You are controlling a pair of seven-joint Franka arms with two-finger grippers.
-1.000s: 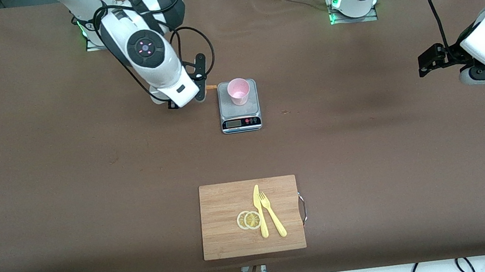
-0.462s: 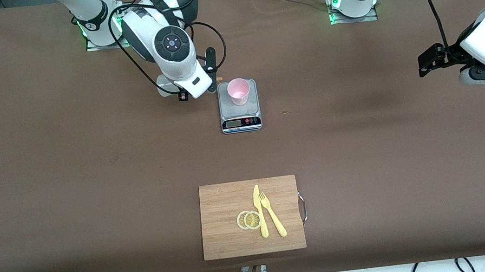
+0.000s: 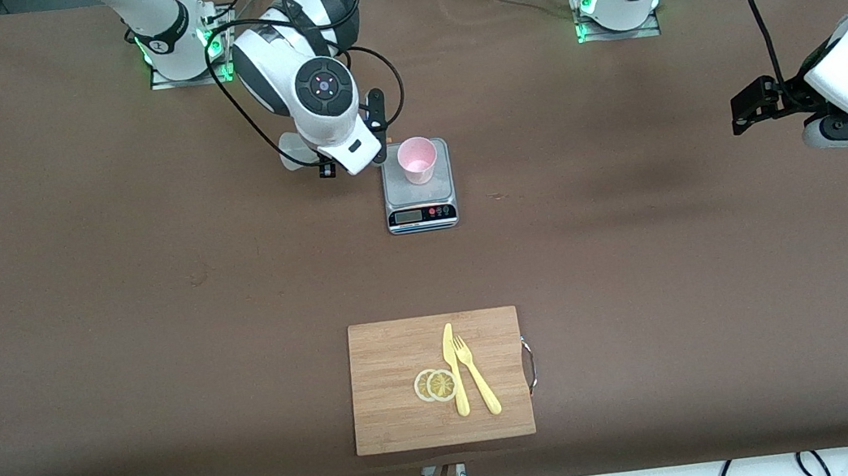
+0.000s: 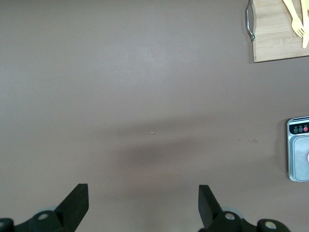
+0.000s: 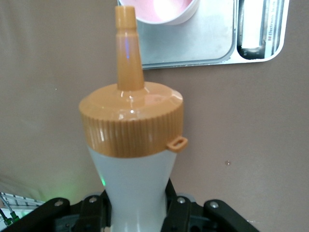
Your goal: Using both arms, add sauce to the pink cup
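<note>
Pink cup (image 3: 417, 160): on the grey scale (image 3: 420, 204); you can't see any contents.
Sauce (image 5: 131, 145): clamped in right gripper (image 5: 137, 212), beside the scale, nozzle near the cup.
Left gripper (image 4: 140, 203): spread wide, waits well apart from the scale.

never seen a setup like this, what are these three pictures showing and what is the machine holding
Two white robot arms work at a brown table. The wide picture looks down from a high camera facing them; the other two come from cameras on each arm's wrist.

The right gripper is shut on the sauce, a whitish squeeze bottle with an orange nozzle, tipped toward the pink cup. The cup stands on a grey scale.

The left gripper waits open over bare table at the left arm's end.

Nearer the front camera lies a wooden cutting board with a yellow knife, fork and two lemon slices.
</note>
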